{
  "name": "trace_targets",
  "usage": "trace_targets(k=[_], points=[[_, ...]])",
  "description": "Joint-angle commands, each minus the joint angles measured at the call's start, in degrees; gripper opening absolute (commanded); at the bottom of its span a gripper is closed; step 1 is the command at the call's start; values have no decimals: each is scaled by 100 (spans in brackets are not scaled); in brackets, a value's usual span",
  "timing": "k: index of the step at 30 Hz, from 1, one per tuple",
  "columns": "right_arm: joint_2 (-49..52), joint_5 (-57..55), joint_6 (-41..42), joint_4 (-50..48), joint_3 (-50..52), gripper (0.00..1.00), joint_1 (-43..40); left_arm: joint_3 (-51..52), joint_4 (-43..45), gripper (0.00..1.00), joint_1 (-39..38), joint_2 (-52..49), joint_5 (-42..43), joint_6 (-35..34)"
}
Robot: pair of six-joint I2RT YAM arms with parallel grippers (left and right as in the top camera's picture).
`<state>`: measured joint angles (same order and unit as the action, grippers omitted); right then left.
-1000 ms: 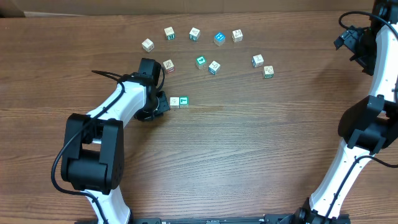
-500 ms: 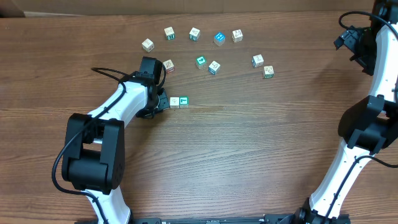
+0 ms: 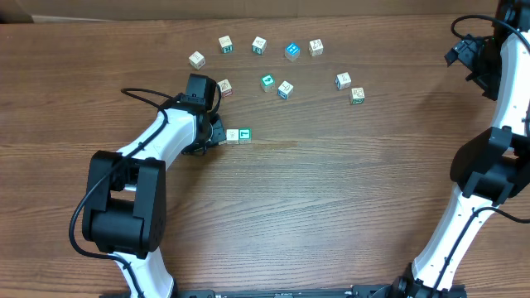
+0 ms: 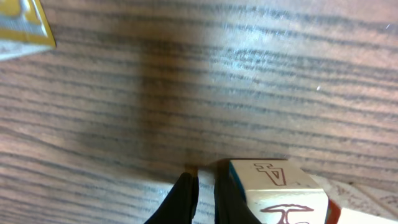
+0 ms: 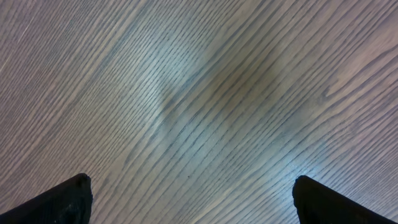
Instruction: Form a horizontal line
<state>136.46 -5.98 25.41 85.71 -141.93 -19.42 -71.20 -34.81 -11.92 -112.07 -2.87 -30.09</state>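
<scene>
The horizontal line [image 3: 238,135] shows as a short row: a pale cube touching a teal-faced cube [image 3: 244,134] at its right end. My left gripper [image 3: 214,135] is shut and empty, its fingertips pressed against the row's left end. In the left wrist view the shut fingers [image 4: 205,190] touch the side of a pale cube [image 4: 273,186] marked with an A and a tree. My right gripper [image 3: 464,54] is open and empty at the far right; its wrist view [image 5: 193,199] shows only bare wood.
Several loose white, teal and blue cubes lie scattered behind the row, from one at the far left [image 3: 196,59] to one at the right [image 3: 357,95]. The nearest one [image 3: 224,87] sits just behind my left gripper; another cube's yellow corner [image 4: 22,25] shows in the left wrist view.
My left gripper has edged slightly forward against the row's left end. The cubes and the right arm have not visibly moved.
</scene>
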Motion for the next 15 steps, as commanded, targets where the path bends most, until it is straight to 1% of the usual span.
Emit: trace_targets(k=[1, 7, 11, 15], points=[[-96, -13, -20, -13, 17, 100, -20, 72, 59, 10, -11, -11, -216, -26], [-96, -11, -17, -11, 17, 100, -20, 72, 127, 10, -11, -11, -227, -4], [-96, -11, -17, -11, 20, 100, -20, 72, 258, 10, -11, -11, -229, 160], [-96, -11, -20, -11, 20, 100, -20, 72, 354, 11, -11, -11, -378, 184]])
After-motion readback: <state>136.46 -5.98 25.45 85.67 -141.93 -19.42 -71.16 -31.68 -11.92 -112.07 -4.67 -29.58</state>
